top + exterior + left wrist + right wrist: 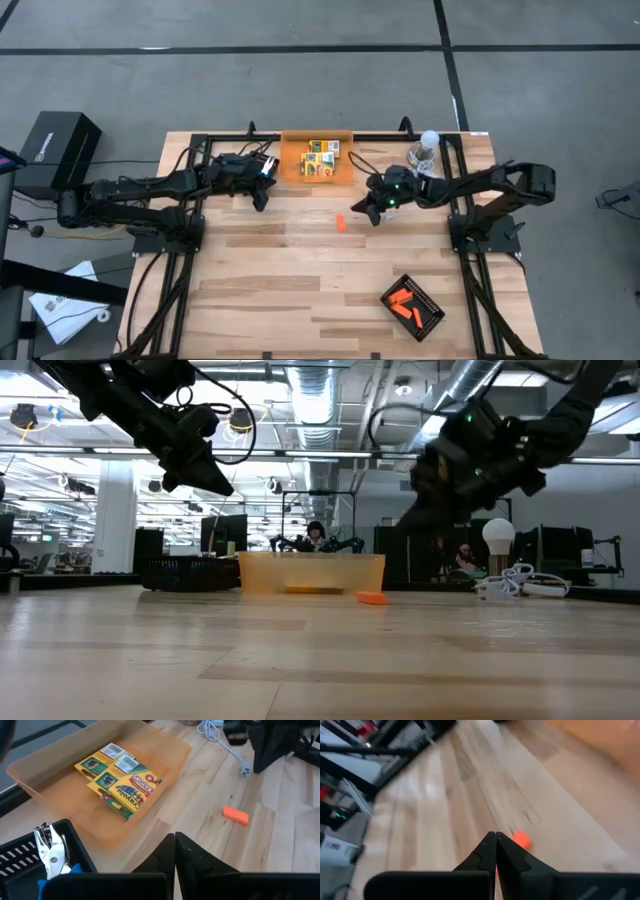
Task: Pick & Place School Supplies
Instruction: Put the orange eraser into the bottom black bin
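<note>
An orange bin point(318, 160) stands at the table's far edge and holds yellow-and-green crayon boxes point(120, 780). One short orange stick point(341, 222) lies flat on the bare wood before the bin. My right gripper point(495, 837) hovers shut just above and to the right of that stick point(521, 839), clear of the table in the low view. My left gripper point(175, 837) hangs shut above the table, left of the bin. Blue-handled pliers point(51, 852) lie in a black tray point(20, 855) beside it.
A second black tray point(411, 306) with several orange sticks sits near the front right. A white bulb with its cable point(425, 150) lies at the far right, by the right frame rail. Black frame rails run along both side edges. Bare wood spreads across the middle and front.
</note>
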Action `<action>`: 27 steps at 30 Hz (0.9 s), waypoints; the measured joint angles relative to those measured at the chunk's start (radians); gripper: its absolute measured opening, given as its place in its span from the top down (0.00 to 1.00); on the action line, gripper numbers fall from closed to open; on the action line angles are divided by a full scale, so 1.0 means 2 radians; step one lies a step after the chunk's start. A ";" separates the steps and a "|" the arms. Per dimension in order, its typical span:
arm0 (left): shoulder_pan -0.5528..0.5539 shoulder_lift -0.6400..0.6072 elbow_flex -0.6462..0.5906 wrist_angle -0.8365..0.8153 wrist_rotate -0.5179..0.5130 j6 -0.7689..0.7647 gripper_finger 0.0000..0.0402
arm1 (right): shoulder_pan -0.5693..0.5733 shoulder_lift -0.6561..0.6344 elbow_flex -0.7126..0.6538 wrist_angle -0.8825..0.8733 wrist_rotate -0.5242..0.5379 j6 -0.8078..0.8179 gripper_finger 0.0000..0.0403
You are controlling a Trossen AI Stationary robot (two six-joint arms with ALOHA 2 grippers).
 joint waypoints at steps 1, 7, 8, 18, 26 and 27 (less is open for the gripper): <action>0.002 0.000 0.000 0.000 0.000 0.000 1.00 | 0.000 0.007 -0.003 0.000 0.000 -0.005 1.00; 0.017 0.000 0.000 0.000 -0.001 -0.023 1.00 | 0.002 0.066 -0.011 0.040 -0.019 -0.024 1.00; 0.019 0.000 0.000 0.001 -0.003 -0.024 1.00 | 0.003 0.076 -0.011 0.057 -0.026 -0.024 1.00; 0.021 0.000 0.000 0.003 -0.016 -0.034 1.00 | 0.007 0.147 -0.010 0.146 -0.044 -0.001 1.00; 0.021 0.000 0.000 0.003 -0.024 -0.034 1.00 | 0.025 0.150 -0.010 0.150 -0.039 0.000 1.00; 0.021 0.000 0.000 0.003 -0.024 -0.034 1.00 | 0.027 0.150 -0.010 0.150 -0.038 0.000 1.00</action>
